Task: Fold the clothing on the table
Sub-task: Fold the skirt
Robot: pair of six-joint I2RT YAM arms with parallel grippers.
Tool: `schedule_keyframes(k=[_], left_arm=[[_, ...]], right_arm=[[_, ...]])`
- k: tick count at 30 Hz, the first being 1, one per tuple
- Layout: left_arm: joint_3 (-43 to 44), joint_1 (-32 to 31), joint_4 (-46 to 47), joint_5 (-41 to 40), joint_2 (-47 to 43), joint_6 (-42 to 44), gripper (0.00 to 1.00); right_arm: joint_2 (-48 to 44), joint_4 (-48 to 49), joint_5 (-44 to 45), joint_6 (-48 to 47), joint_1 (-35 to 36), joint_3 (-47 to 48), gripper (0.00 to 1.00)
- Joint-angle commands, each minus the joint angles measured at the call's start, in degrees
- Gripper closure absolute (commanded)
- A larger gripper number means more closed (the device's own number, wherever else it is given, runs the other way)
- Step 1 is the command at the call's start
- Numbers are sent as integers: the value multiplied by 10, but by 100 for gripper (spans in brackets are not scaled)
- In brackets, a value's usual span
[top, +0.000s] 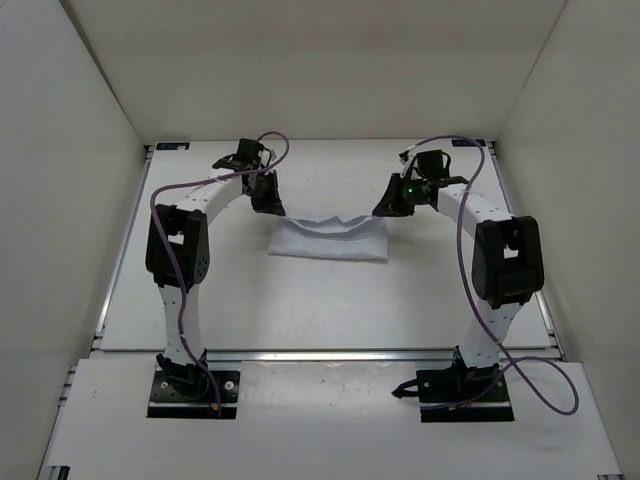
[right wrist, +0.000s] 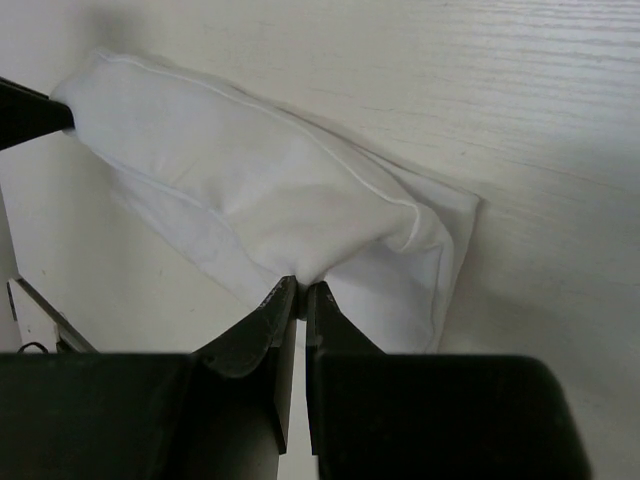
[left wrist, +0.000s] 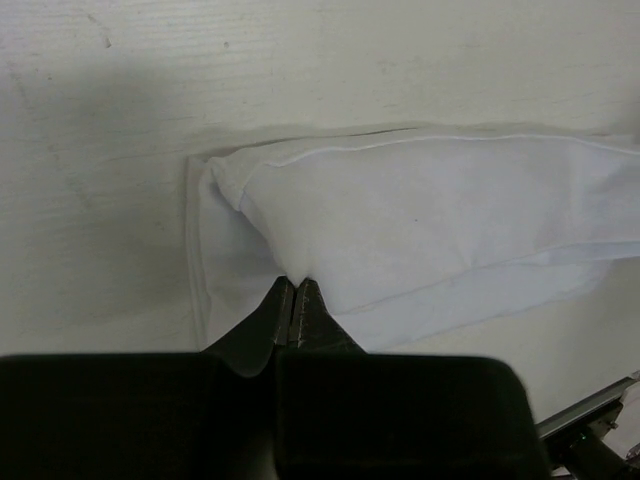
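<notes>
- Left gripper (left wrist: pixel 293 290) is pinched shut on the clothing (top: pixel 330 240), holding one end of its raised upper layer.
- Right gripper (right wrist: pixel 301 292) is clamped on the other end of that layer.
- We note the clothing sits wrinkled at the far middle of the table (top: pixel 300 300), between the grippers.
- Tabletop is matte white with a faint grain.
- White walls (top: pixel 320 70) enclose three sides; a silver rail (top: pixel 330 354) runs along the near edge.
</notes>
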Motion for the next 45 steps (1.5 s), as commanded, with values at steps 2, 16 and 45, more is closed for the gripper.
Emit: schedule_keyframes(k=[2,16,45], left_arm=[[18,9,24,32,-57,3,100],[65,4,8,7,-153,26,100],[-103,18,-6,25,-171,8,100]], right_arm=[[-15,16,-9,-2,14,37,100],[-78,-41,9,-37,-11,131,100],[-87,56,-62,37,0,-51,100]])
